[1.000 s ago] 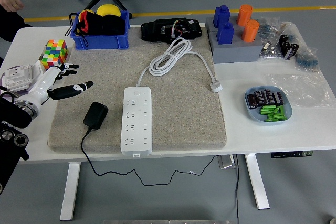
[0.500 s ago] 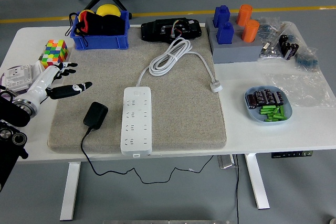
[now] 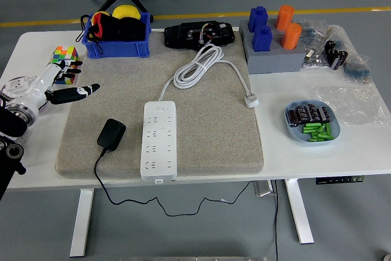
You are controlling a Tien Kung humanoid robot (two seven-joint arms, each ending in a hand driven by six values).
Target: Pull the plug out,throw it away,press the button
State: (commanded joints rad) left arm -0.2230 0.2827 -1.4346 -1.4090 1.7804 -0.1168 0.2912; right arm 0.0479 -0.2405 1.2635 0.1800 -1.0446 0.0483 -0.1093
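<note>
A white power strip (image 3: 159, 140) lies lengthwise on the grey mat (image 3: 208, 145), its white cord coiled behind it (image 3: 197, 68) and its own plug (image 3: 251, 100) lying to the right. A black adapter plug (image 3: 111, 134) lies flat on the mat just left of the strip, its black cable running off the front edge. No plug sits in the strip's sockets. My left hand (image 3: 61, 84) hovers at the mat's left edge, behind and left of the adapter, fingers spread and empty. My right arm is out of view.
A colourful cube (image 3: 65, 62) sits right behind my left hand. A blue bin (image 3: 117, 44) with yellow and black items, a black device (image 3: 199, 33), a grey block with blue and orange pegs (image 3: 272, 44) and a blue plate of batteries (image 3: 312, 121) stand around.
My left hand has pulled back, up and to the left away from the adapter, toward the cube. A person's hand at the top left corner has left the view.
</note>
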